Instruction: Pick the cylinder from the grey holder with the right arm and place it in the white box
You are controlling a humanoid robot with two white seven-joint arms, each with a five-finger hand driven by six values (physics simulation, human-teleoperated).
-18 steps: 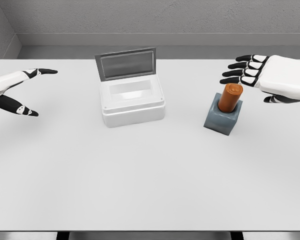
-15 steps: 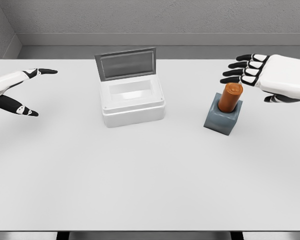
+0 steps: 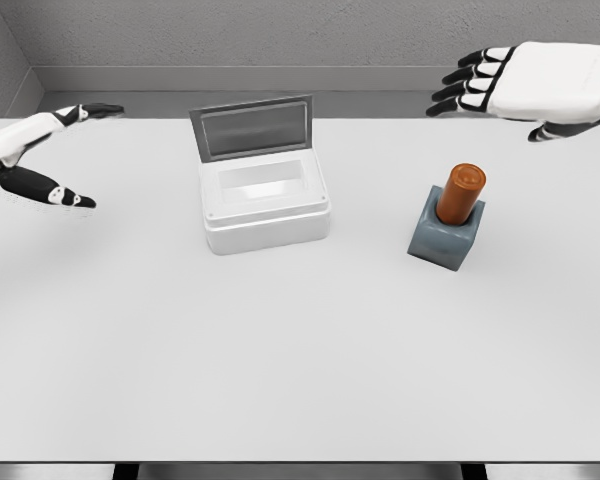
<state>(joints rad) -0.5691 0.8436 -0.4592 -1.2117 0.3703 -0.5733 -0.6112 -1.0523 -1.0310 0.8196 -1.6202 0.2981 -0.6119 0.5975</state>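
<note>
An orange-brown cylinder [image 3: 461, 192] stands tilted in a grey holder [image 3: 445, 240] right of the table's middle. The white box [image 3: 265, 205] sits left of it with its grey lid [image 3: 253, 128] raised at the back and its inside bare. My right hand [image 3: 500, 92] hovers high above and behind the cylinder, well apart from it, fingers [image 3: 468, 85] spread and pointing left, holding nothing. My left hand [image 3: 50, 155] floats at the far left, open, thumb and fingers apart.
The white table [image 3: 300, 360] spreads wide in front of the box and holder. A grey wall runs along the table's back edge.
My right hand has risen and drawn back from just beside the cylinder's top to well above it. My left hand has lifted slightly. Cylinder, holder and box have not moved.
</note>
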